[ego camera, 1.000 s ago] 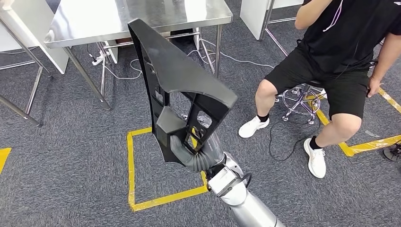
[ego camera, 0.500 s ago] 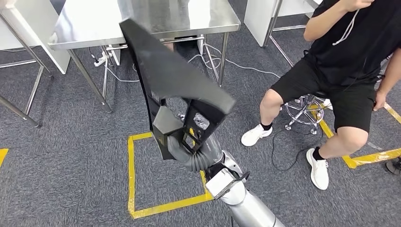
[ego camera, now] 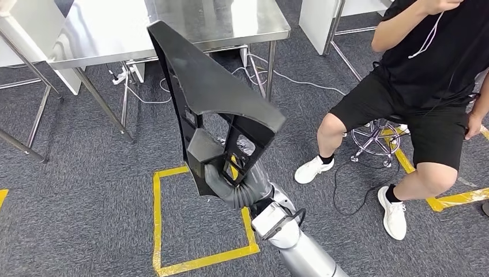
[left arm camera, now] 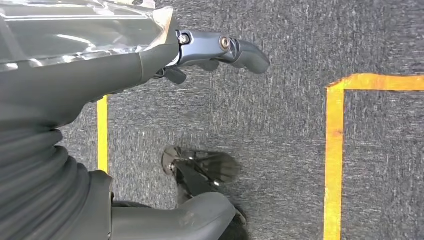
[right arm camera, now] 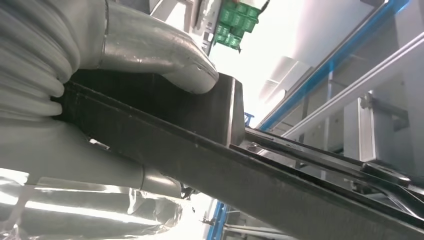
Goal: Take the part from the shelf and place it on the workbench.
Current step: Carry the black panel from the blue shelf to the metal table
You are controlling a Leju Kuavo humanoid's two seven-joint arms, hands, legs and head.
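I'm seeing my right hand (ego camera: 230, 183) gripping the black part (ego camera: 213, 98) above grey carpet (ego camera: 75, 190), steel table (ego camera: 173, 23) ahead; left hand (left arm camera: 150, 55) hanging empty, fingers apart.

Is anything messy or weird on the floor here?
A bit messy, yes: loose white cables trail over the carpet under the steel table, and a black cord snakes by the seated person's shoes. The black part in the right hand looks undamaged.

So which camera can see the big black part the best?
The head view: the whole black part shows there, held upright by the right hand before the steel workbench. The right wrist view shows a close dark slice of it. The left wrist view shows carpet instead.
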